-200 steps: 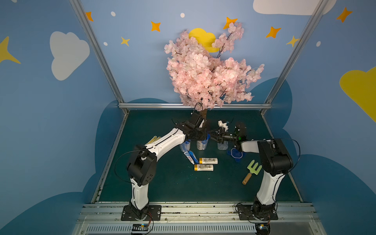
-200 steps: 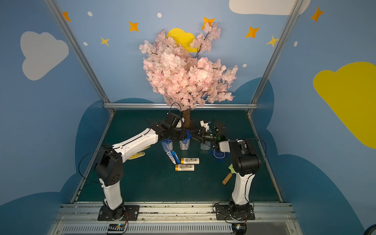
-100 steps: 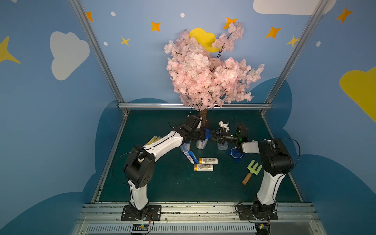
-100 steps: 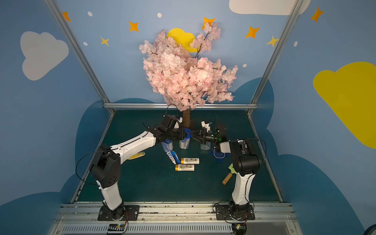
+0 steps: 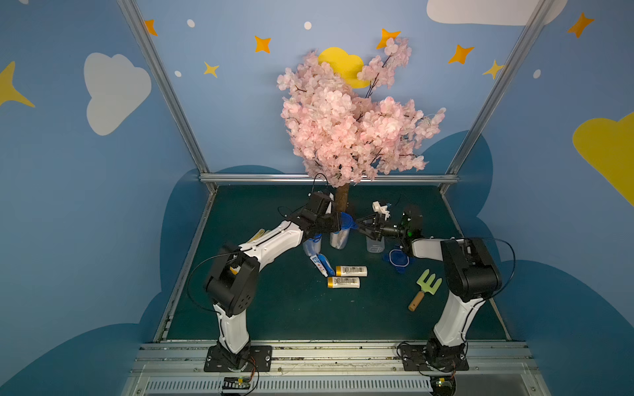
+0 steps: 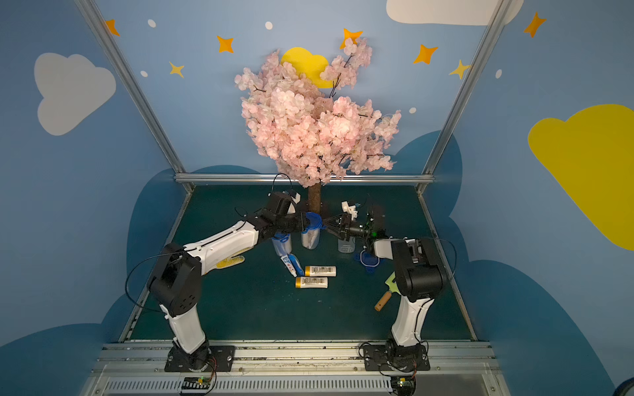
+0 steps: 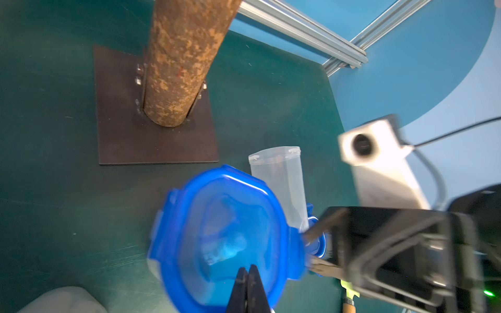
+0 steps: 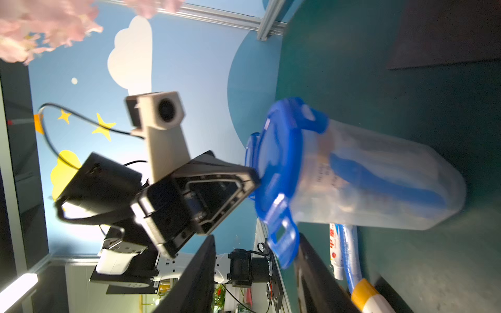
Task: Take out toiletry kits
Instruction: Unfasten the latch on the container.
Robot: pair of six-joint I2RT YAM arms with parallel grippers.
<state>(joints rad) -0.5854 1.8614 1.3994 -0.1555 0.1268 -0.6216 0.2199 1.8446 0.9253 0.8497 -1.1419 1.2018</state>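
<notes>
Two white bottles with yellow caps lie side by side on the table. A toothpaste tube and a blue wrapped piece lie just beside them. One more kit stands inside the clear jar, under the blue clip lid. Through the wall I see a long blue piece; the rest is blurred.

The left end effector has its tips together and rests on top of the lid. The right end effector has its jaws apart, one on each side of a clip flap.

I judge that all these pieces are light. The bottles look stiff, smooth and round, so they may roll or slip; the middle of the body is the best place to take them. The tube is soft and flat, so it is better to pinch it near the cap. The narrow jar can tip easily and needs holding down.
</notes>
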